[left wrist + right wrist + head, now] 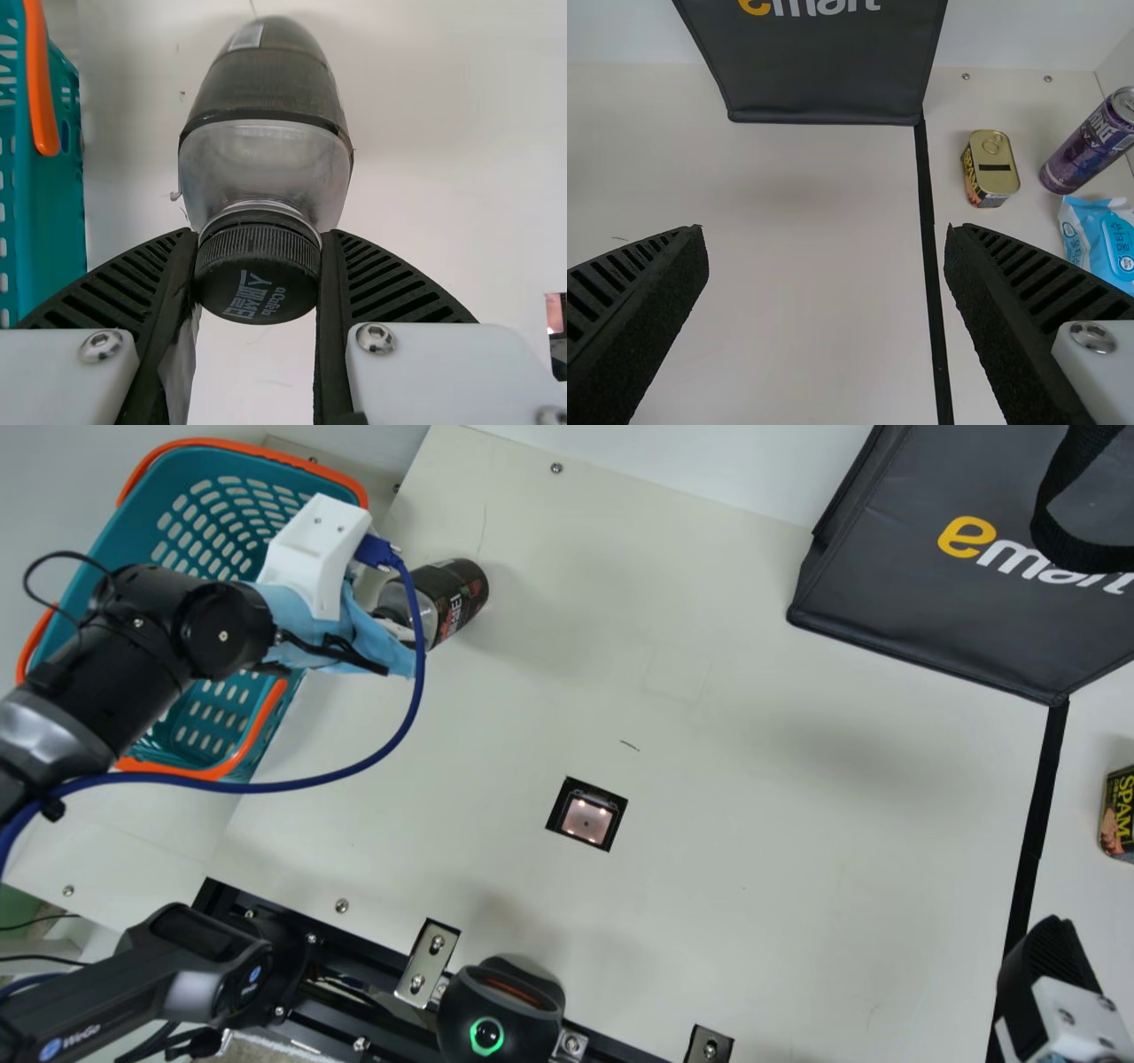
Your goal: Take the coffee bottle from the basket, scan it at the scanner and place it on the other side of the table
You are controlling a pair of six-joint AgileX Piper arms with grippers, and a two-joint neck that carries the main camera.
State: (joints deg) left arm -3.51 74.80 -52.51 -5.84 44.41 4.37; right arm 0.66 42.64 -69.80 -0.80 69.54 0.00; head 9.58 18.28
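Observation:
My left gripper [399, 642] is at the basket's right side in the main view, at the cap end of the coffee bottle [456, 598], whose dark body points away to the right. In the left wrist view my left gripper [257, 266] is shut on the black cap of the coffee bottle [266, 164]. The basket [204, 531] is teal with orange handles. A scanner window [586, 819] glows in the table's middle. My right gripper [1050, 965] is at the lower right; in the right wrist view that gripper [827, 310] stands open with nothing between its fingers.
A dark bag [921, 584] stands at the back right. Beyond the black strip [932, 257] are a yellow can [992, 168], a purple can [1090, 146] and a blue packet [1103, 243]. A black device [500, 1010] sits at the front edge.

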